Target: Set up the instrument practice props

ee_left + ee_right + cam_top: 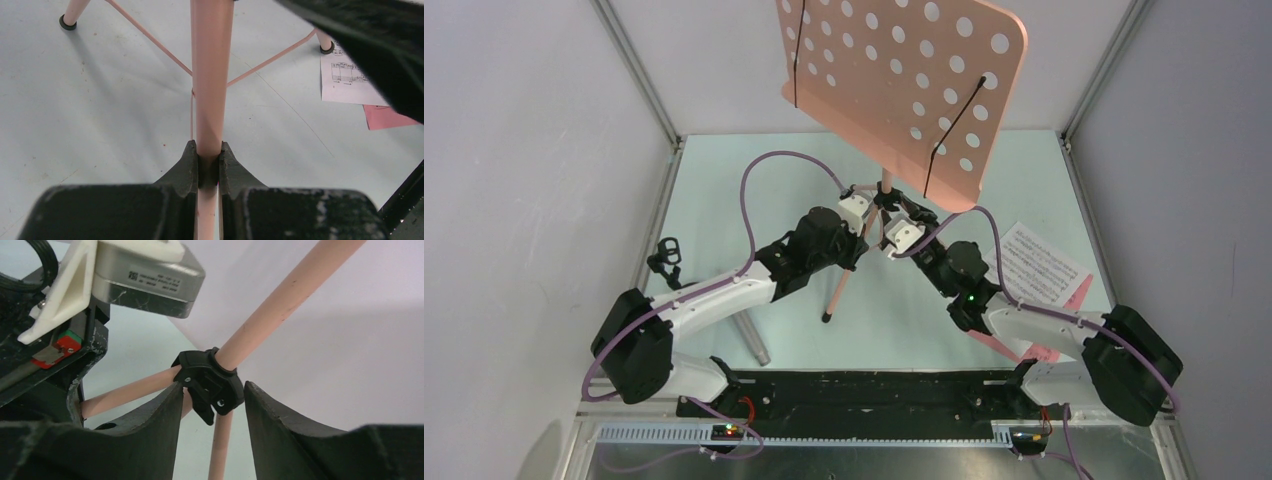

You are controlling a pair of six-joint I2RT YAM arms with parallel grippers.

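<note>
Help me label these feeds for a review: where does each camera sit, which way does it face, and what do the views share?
Top external: above and behind, looking down at the table; both arms show, meeting at the music stand.
Left wrist: faces along the left gripper, shut on the pole; sheet music beyond.
Right wrist: faces the black collar, straddled by the open right gripper.
Shared: the pink pole appears in all three.

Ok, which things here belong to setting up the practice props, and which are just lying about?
Job in hand: music stand, pole held by the left pincer; sheet-music pages; grey microphone, partly hidden; small black mic stand.
Lying about: nothing loose visible; only the rig's black base rail.
</note>
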